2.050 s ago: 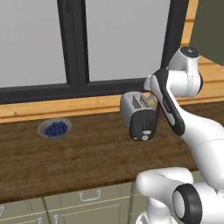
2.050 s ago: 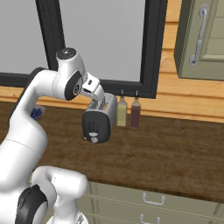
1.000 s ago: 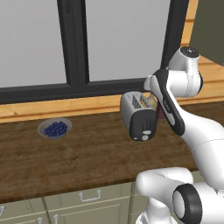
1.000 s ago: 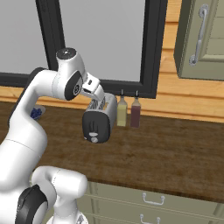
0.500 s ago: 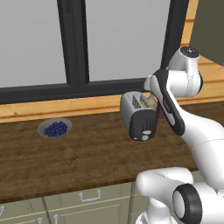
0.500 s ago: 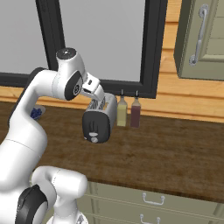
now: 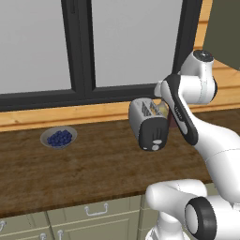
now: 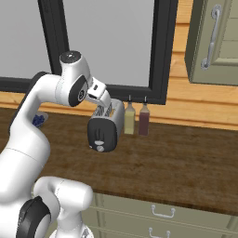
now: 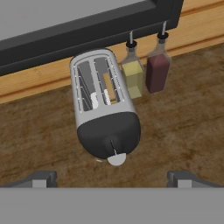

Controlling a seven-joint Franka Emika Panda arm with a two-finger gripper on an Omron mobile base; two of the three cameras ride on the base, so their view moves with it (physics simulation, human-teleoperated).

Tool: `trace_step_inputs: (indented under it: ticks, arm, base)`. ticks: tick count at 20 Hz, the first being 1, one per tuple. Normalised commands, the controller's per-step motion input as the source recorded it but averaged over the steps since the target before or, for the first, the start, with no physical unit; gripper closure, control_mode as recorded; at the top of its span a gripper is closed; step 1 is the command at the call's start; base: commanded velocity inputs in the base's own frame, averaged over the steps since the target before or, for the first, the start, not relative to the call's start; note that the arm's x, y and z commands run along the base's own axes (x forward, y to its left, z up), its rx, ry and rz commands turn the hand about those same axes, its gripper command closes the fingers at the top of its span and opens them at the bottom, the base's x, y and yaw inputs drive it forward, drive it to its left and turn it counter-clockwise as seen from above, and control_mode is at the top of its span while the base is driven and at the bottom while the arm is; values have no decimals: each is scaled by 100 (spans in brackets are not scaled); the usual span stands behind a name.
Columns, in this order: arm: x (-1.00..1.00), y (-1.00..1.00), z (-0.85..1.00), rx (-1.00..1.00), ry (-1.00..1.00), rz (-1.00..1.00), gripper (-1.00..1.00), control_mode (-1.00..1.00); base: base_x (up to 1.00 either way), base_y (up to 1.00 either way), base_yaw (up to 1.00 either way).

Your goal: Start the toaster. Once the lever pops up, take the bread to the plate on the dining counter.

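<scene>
Hovering above the toaster, the gripper looks down on its two slots from the hand view, with both dark fingertips spread wide and nothing between them. The toaster stands on the wood worktop below the window, its dark end panel facing the robot. The bread sits low in the right-hand slot, only its tan top edge showing. At the base of the dark panel a pale tab, the lever, seems to sit at the low end of its slot, though the angle makes that hard to judge. Two bottles stand just beside the toaster on its right, near the window sill, and a bowl of blueberries lies well apart to the left.

By my reading the step in hand is waiting on the toast: the arm is poised over the slots, not reaching for the lever. Once the slice rises, the next move calls for lowering straight down, fingers either side of its thin edge, without catching the slot wires or knocking the bottles.
</scene>
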Motion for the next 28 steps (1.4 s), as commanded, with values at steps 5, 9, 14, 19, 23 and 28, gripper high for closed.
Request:
trace_step_inputs:
  ticks: [5, 9, 14, 19, 23, 28]
  arm:
    - [0, 0, 0, 0, 0, 0, -100, -100]
    - [0, 0, 0, 0, 0, 0, -100, -100]
    - [0, 0, 0, 0, 0, 0, -100, -100]
    - [0, 0, 0, 0, 0, 0, -100, -100]
    - [0, 0, 0, 0, 0, 0, -100, -100]
    - [0, 0, 0, 0, 0, 0, -100, -100]
  base:
    - [0, 0, 0]
    - [0, 0, 0]
    - [0, 0, 0]
    - [0, 0, 0]
    - [0, 0, 0]
    - [0, 0, 0]
